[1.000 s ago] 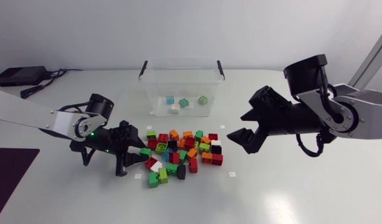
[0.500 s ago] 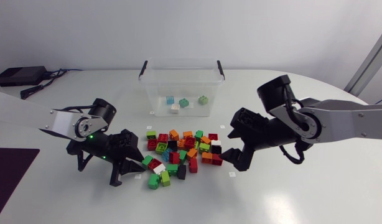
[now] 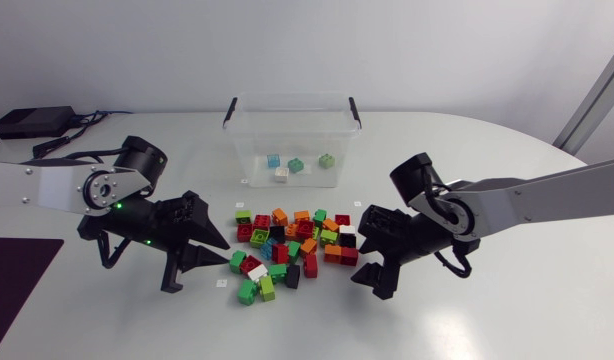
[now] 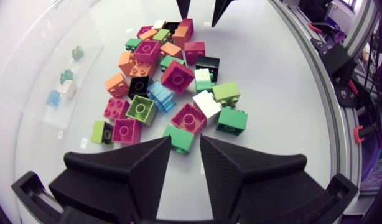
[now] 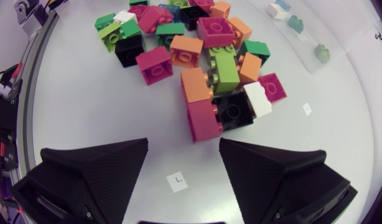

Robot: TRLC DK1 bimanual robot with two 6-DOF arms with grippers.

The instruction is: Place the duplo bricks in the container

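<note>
White tabletop carries the duplo bricks in a loose pile just before the clear container, which holds four more. My left gripper stands narrowly parted beside the pile, and my right gripper gapes wide opposite, over a small white label.

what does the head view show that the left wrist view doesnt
Only the head view: the silver-grey left arm and right arm, and the whole clear plastic container with black handles. Both: the empty gap between the fingers of the left claw, facing a green brick, the pile of coloured duplo bricks, pale bricks in the container, the tips of the right claw.
</note>
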